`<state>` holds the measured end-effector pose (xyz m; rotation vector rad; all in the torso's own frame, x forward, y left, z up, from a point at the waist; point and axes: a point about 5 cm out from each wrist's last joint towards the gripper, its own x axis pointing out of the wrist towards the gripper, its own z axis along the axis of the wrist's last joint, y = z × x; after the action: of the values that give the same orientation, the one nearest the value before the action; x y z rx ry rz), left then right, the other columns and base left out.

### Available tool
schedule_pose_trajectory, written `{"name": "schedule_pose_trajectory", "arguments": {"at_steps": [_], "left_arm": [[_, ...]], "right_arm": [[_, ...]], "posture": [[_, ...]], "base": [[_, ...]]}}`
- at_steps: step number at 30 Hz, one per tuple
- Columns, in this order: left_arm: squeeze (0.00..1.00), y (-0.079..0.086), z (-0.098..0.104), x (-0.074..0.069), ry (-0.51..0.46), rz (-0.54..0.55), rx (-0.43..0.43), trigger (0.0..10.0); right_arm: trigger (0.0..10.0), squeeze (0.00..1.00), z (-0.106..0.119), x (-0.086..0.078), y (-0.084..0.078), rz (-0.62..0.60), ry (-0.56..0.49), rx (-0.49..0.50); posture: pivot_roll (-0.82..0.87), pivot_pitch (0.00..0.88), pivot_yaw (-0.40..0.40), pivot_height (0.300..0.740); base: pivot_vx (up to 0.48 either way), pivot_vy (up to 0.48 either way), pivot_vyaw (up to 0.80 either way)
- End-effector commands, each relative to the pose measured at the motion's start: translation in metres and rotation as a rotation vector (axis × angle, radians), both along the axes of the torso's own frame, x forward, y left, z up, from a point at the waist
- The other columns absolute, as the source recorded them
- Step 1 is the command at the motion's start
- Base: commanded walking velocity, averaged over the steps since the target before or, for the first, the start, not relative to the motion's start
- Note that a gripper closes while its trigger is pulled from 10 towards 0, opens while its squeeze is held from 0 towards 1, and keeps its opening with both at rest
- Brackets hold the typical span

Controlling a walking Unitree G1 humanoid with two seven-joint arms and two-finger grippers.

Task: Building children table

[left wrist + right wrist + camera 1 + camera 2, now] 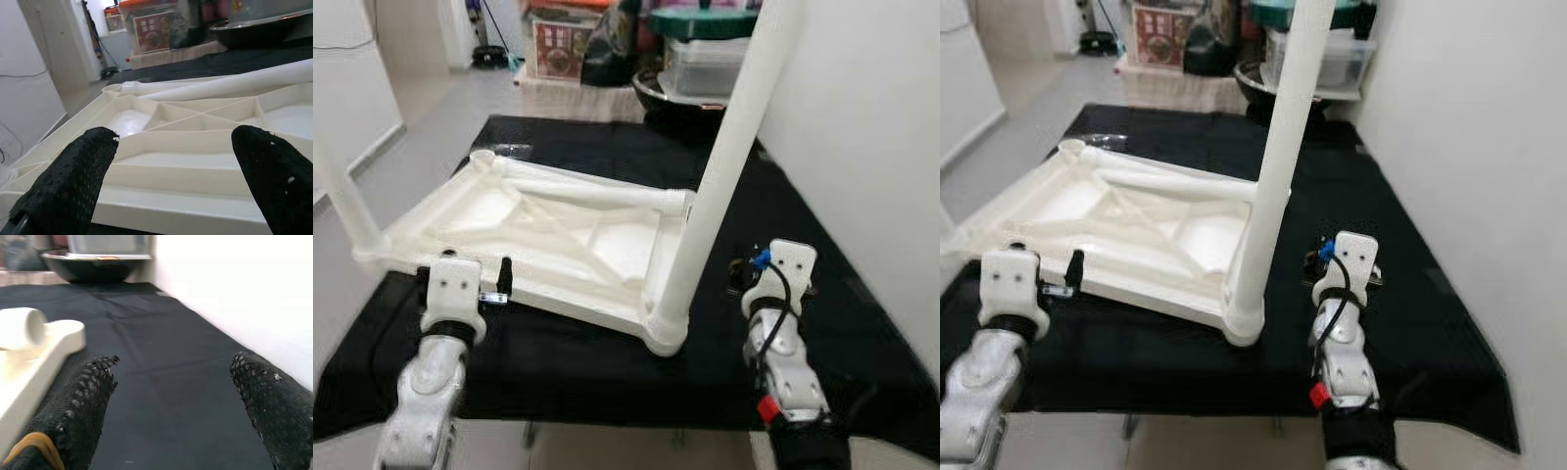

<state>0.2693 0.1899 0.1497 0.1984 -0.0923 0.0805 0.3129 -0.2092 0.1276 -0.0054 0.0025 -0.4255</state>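
Legs first, going from my left: one white leg (347, 211) stands in the near left corner socket of the tabletop (548, 240), which lies upside down on the black cloth (607, 352) so its ribbed underside and sockets face up. That is the sensible way to lay it, since legs push in from above.

My left gripper (171, 166) hovers at the near edge of the tabletop, fingers spread wide with nothing between them, facing the rim as if to steady or take hold of it.

A loose leg (597, 186) lies across the far side of the underside, resting on the ribs, near the empty far left socket (481, 157); I judge it is waiting its turn.

Further right, a tall leg (724, 166) stands upright in the near right socket (666, 333), already seated by the look of it.

My right gripper (176, 396) sits low over bare cloth just beside that corner, fingers apart and holding nothing, with the wall (862, 147) close on its outer side.
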Motion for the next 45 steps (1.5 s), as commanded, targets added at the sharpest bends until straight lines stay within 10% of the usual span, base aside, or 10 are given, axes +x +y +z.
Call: {"name": "schedule_pose_trajectory", "arguments": {"at_steps": [1, 9, 24, 34, 35, 37, 38, 42, 44, 45], "left_arm": [[0.0, -0.003, -0.002, -0.001, 0.008, -0.017, -0.001, 10.0], [0.0, -0.007, -0.005, -0.002, 0.022, -0.049, -0.018, 10.0], [0.0, -0.035, -0.039, -0.046, 0.149, -0.258, -0.042, 10.0], [0.0, -0.061, -0.043, -0.065, 0.173, -0.418, -0.114, 10.0], [0.0, -0.061, -0.044, -0.065, 0.176, -0.423, -0.113, 10.0], [0.0, -0.062, -0.044, -0.065, 0.179, -0.427, -0.113, 10.0], [0.0, -0.062, -0.046, -0.066, 0.187, -0.433, -0.113, 10.0], [0.0, -0.063, -0.046, -0.067, 0.188, -0.435, -0.11, 10.0], [0.0, -0.063, -0.046, -0.067, 0.188, -0.438, -0.108, 10.0], [0.0, -0.064, -0.045, -0.067, 0.186, -0.442, -0.102, 10.0]], "right_arm": [[10.0, 0.0, -0.002, -0.002, -0.005, -0.024, 0.006, -0.001], [10.0, 0.0, -0.005, -0.001, -0.008, -0.016, 0.02, 0.028], [10.0, 0.0, 0.014, 0.018, -0.036, 0.675, 0.13, 0.057], [10.0, 0.0, 0.015, -0.017, -0.022, 1.302, 0.299, 0.052], [10.0, 0.76, 0.015, -0.017, -0.017, 1.333, 0.299, 0.05], [10.0, 0.76, 0.015, -0.017, -0.014, 1.353, 0.298, 0.048], [10.0, 1.0, 0.016, -0.018, -0.006, 1.422, 0.286, 0.053], [10.0, 1.0, 0.018, -0.017, -0.002, 1.443, 0.266, 0.042], [10.0, 0.76, 0.018, -0.016, 0.0, 1.442, 0.26, 0.038], [10.0, 0.0, 0.019, -0.015, 0.003, 1.442, 0.254, 0.036]], "posture": [[0.1, 0.0, -0.102, 0.74], [0.1, 0.0, -0.101, 0.74], [0.1, 0.0, -0.099, 0.74], [0.11, 0.0, -0.101, 0.74], [0.11, 0.0, -0.101, 0.74], [0.11, 0.0, -0.101, 0.74], [0.12, 0.0, -0.101, 0.74], [0.12, 0.0, -0.103, 0.74], [0.12, 0.0, -0.104, 0.74], [0.12, 0.0, -0.104, 0.74]], "base": [[0.0, 0.0, 0.0], [0.0, 0.0, 0.0], [0.0, 0.0, 0.0], [0.0, 0.0, 0.0], [0.0, 0.0, 0.0], [0.0, 0.0, 0.0], [0.0, 0.0, 0.0], [0.0, 0.0, 0.0], [0.0, 0.0, 0.0], [0.0, 0.0, 0.0]]}}
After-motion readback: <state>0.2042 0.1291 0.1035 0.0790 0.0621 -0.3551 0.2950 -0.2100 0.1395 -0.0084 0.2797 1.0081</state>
